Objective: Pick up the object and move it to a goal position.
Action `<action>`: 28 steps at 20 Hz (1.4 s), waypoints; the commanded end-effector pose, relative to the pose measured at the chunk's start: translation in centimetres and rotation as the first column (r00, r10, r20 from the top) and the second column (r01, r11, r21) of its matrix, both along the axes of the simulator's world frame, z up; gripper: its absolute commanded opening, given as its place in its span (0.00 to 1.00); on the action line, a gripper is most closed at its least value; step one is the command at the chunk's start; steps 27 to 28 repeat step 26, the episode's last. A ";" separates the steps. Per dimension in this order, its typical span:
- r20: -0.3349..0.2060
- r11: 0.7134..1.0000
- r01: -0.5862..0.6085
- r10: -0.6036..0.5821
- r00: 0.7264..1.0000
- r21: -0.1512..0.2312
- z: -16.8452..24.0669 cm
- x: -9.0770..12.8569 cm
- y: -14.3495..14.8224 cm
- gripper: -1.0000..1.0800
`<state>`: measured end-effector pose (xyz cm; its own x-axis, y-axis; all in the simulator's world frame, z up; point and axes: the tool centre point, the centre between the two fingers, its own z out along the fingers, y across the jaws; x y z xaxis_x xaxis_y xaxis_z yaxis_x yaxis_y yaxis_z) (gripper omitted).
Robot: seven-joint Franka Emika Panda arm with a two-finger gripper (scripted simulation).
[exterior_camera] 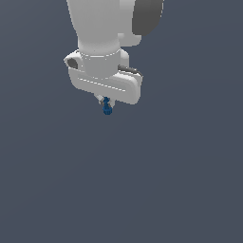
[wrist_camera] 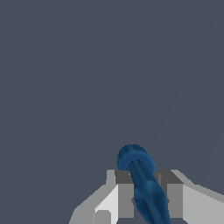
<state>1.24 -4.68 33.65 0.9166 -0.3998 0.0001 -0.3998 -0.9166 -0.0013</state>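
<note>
The object (exterior_camera: 107,108) is a tiny dark-blue lumpy item hanging just under the white gripper (exterior_camera: 105,101) in the exterior view. In the wrist view the object (wrist_camera: 141,177) shows as a dark-blue rod with a rounded end, clamped between the two grey fingers (wrist_camera: 125,192) of the gripper (wrist_camera: 146,197). The gripper is shut on it. The object sticks out past the fingertips. Most of the fingers are hidden behind the white hand (exterior_camera: 107,83) in the exterior view.
The white arm (exterior_camera: 102,26) comes down from the top of the exterior view. Around it there is only a uniform dark grey-blue background, with no other objects, edges or goal marker showing.
</note>
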 end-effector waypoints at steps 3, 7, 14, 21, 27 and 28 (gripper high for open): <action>-0.001 1.000 0.000 0.000 1.000 0.000 5.2 -1.3 -0.7 0.00; -0.001 1.000 0.000 0.000 1.000 0.000 9.6 -2.3 -1.2 0.00; -0.001 1.000 0.000 0.000 1.000 -0.001 15.1 -3.5 -2.0 0.00; -0.001 1.000 -0.001 0.001 1.000 -0.001 17.8 -3.9 -2.3 0.00; -0.001 1.000 -0.001 0.001 1.000 -0.001 18.3 -3.9 -2.4 0.00; -0.001 1.000 -0.001 0.001 1.000 -0.001 18.3 -3.9 -2.4 0.00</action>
